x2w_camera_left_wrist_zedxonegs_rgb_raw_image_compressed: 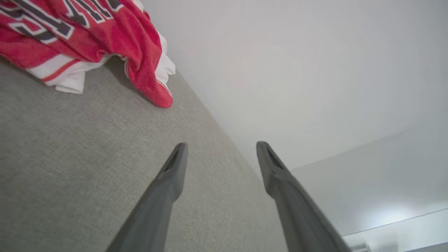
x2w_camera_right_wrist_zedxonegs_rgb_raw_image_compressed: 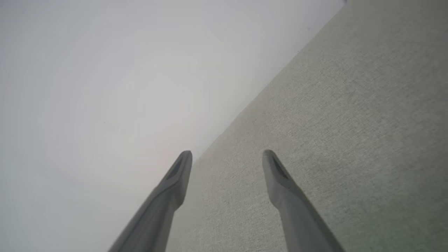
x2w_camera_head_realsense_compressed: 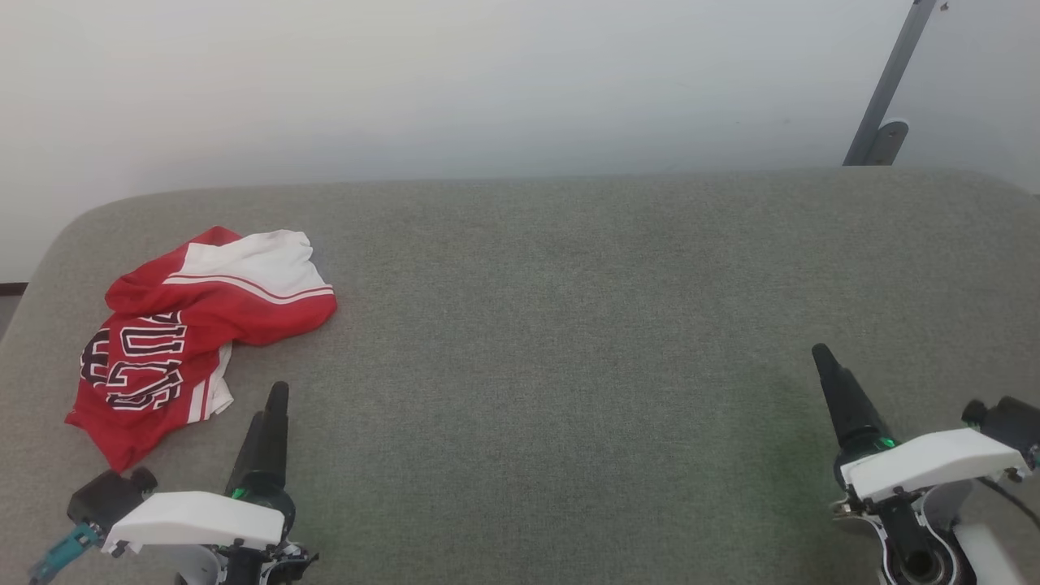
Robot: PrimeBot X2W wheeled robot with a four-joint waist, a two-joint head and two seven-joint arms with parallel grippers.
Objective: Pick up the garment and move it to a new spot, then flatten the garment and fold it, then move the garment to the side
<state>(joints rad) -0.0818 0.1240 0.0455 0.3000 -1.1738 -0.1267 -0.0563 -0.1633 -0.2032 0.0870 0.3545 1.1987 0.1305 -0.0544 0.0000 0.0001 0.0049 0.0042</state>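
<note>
From the head view, the shirt [x2w_camera_head_realsense_compressed: 195,325] carries black lettering [x2w_camera_head_realsense_compressed: 134,357] with a white outline. It is creased and turned sideways, so only broken block shapes show and no whole word can be read. The shirt is red, with a white sleeve [x2w_camera_head_realsense_compressed: 252,260] edged in red and white stripes. It lies bunched in a loose heap at the far left of the grey fabric-covered table [x2w_camera_head_realsense_compressed: 569,325], close to the rounded corner. The left gripper [x2w_camera_head_realsense_compressed: 270,404] hovers just beside the near edge of the heap without touching it. Its dark fingers overlap from this angle, so their spread cannot be judged here. The right gripper [x2w_camera_head_realsense_compressed: 827,361] hangs over bare table far to the right, well apart from the shirt. A grey pole [x2w_camera_head_realsense_compressed: 886,89] leans against the white wall [x2w_camera_head_realsense_compressed: 406,81] behind.

In the left wrist view, parts of large letters [x2w_camera_left_wrist_zedxonegs_rgb_raw_image_compressed: 45,24] cross the red cloth at the top left (still too cut off to read). The shirt [x2w_camera_left_wrist_zedxonegs_rgb_raw_image_compressed: 140,52] rests on the table [x2w_camera_left_wrist_zedxonegs_rgb_raw_image_compressed: 70,157], red folds over white ones. The left gripper [x2w_camera_left_wrist_zedxonegs_rgb_raw_image_compressed: 221,147] is spread wide with nothing between its fingers [x2w_camera_left_wrist_zedxonegs_rgb_raw_image_compressed: 168,182], and it is clear of the cloth.

In the right wrist view, the right gripper [x2w_camera_right_wrist_zedxonegs_rgb_raw_image_compressed: 227,154] is likewise spread wide and empty. It is held above the table [x2w_camera_right_wrist_zedxonegs_rgb_raw_image_compressed: 350,122], with the plain wall [x2w_camera_right_wrist_zedxonegs_rgb_raw_image_compressed: 87,105] beyond.
</note>
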